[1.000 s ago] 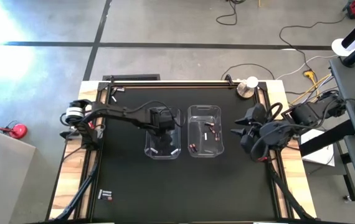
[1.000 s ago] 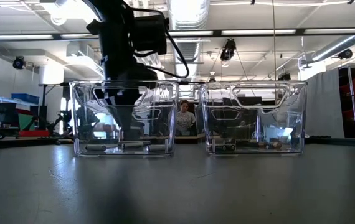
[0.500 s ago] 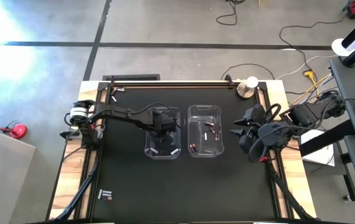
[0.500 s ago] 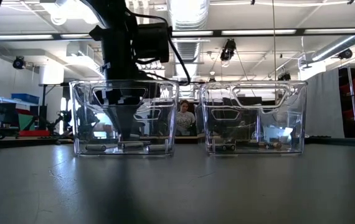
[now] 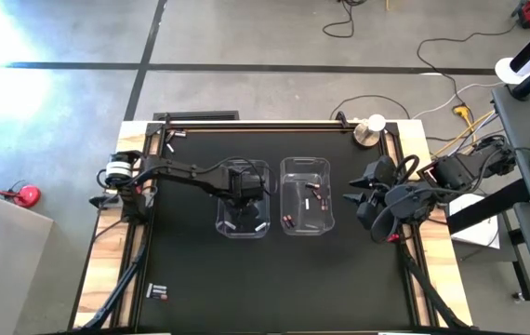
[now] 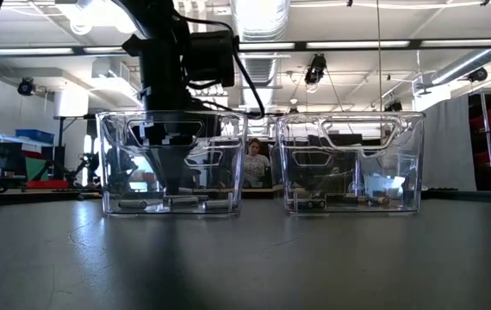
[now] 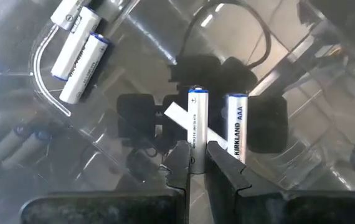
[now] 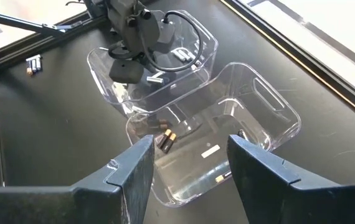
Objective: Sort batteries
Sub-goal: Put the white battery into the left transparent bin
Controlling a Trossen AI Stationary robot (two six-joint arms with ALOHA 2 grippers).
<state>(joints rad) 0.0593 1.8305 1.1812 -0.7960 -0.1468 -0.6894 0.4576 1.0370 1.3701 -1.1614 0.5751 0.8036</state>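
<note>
On the black-topped table (image 5: 191, 270) two clear rectangular plastic bins stand side by side near the centre: the left bin (image 5: 244, 226) and, at its 3 o'clock, the right bin (image 5: 306, 195). The left claw (image 7: 197, 167) reaches down into the left bin, its two dark fingers (image 7: 179, 163) closed on a white cylindrical battery with a blue band (image 7: 197, 127) and gripping it near one end. Just beside that one a second white battery marked KIRKLAND AAA (image 7: 237, 127) lies on the bin floor, parallel to it, and three white batteries (image 7: 78, 53) lie well apart from them, in a corner of the same bin. The right bin holds dark batteries with copper ends (image 8: 165, 139) in one corner. A few loose batteries (image 5: 158, 292) lie on the table at 7 o'clock from the bins. The right claw (image 8: 190, 168) waits at 3 o'clock of the right bin, spread wide and holding nothing.
</note>
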